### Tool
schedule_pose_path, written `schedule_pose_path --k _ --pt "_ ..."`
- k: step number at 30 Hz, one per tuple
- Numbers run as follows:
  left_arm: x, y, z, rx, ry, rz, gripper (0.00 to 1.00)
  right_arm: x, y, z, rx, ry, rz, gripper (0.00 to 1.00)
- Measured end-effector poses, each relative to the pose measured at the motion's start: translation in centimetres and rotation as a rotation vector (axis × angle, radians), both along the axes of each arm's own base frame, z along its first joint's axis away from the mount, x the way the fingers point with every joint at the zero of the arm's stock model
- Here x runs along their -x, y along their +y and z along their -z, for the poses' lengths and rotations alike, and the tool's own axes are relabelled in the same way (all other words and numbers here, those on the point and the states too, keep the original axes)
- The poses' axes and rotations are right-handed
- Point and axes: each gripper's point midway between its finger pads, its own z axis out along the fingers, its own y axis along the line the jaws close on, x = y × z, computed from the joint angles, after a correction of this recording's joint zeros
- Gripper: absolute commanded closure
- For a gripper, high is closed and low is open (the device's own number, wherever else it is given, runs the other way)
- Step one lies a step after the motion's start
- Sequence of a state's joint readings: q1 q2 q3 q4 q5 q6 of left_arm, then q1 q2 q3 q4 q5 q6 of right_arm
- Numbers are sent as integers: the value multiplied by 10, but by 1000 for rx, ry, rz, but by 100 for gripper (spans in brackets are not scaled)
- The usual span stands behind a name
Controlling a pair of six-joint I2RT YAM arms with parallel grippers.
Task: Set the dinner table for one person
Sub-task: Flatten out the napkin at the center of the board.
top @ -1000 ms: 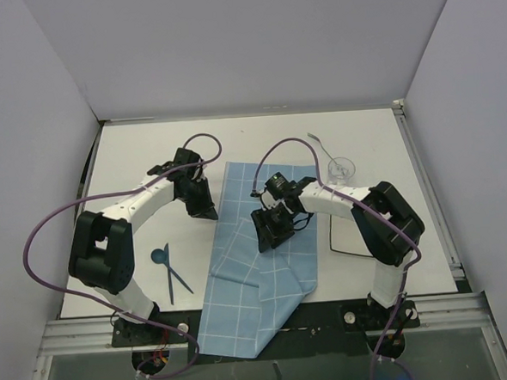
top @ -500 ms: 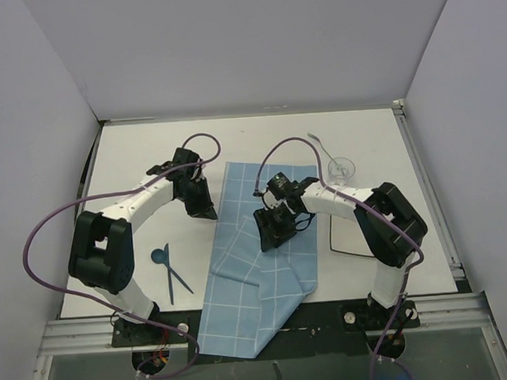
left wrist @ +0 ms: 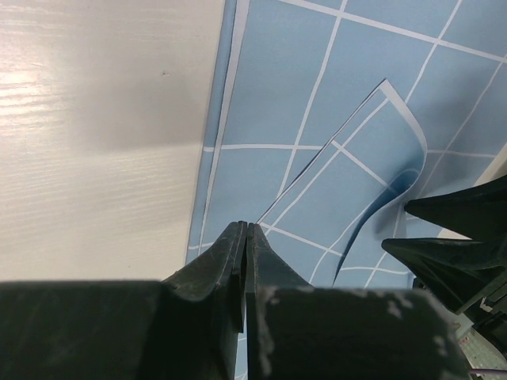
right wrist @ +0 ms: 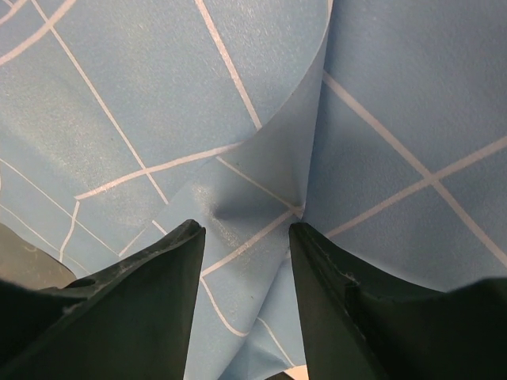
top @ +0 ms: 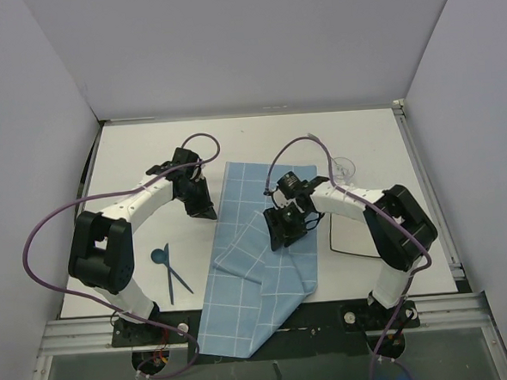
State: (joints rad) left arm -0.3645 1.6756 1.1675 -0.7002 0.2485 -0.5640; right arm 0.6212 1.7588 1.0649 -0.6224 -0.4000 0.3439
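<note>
Two states: left gripper [top: 210,214] fully closed at the left edge of the cloth [top: 257,280], right gripper [right wrist: 245,231] jaws apart above a raised fold. Table [top: 144,158] lies under it all, with the cloth hanging over its near edge.

matt blue cloth mat [top: 243,303] with white grid lines, softly creased, smooth white table [left wrist: 95,119] left of the mat with faint wood grain, left hand [left wrist: 244,231] and right hand [right wrist: 247,229] matt black plastic, lightly scuffed
</note>
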Motion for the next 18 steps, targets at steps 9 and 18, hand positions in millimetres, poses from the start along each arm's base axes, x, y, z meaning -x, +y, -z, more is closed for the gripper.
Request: schedule_pose_path --k 9,18 --pt "0 0 0 1 2 -5 100 8 -11 2 5 10 7 53" --pt "0 0 0 1 4 -8 100 9 -10 5 -14 15 13 98"
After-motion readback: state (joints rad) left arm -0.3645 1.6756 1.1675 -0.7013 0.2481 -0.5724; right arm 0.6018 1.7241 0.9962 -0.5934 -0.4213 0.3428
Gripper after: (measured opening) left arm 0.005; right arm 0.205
